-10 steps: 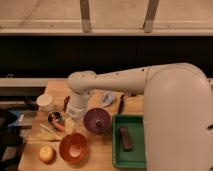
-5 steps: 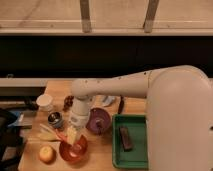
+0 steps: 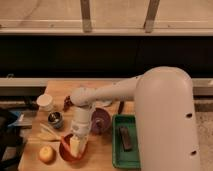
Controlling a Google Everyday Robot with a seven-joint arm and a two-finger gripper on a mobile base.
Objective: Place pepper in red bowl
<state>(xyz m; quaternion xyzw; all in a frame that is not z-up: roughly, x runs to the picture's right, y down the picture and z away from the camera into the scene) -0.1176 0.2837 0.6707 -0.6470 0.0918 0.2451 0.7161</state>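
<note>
The gripper (image 3: 76,145) is held low over the red bowl (image 3: 67,152), pointing down into it. The pepper (image 3: 64,139) is seen as a slender orange streak at the bowl's far-left rim, just left of the gripper, its long axis slanting up-left across the worktop (image 3: 100,160).

View count: one camera view only, so no shared area with another view.
Position: raised, behind the robot's white arm (image 3: 150,100), looking down and forward.
Facing: towards a dark wall beyond the wooden table (image 3: 60,90).
Nearness: the arm fills the right side, close by.
Gripper (image 3: 76,145): low and left of centre, over the red bowl (image 3: 65,152).
</note>
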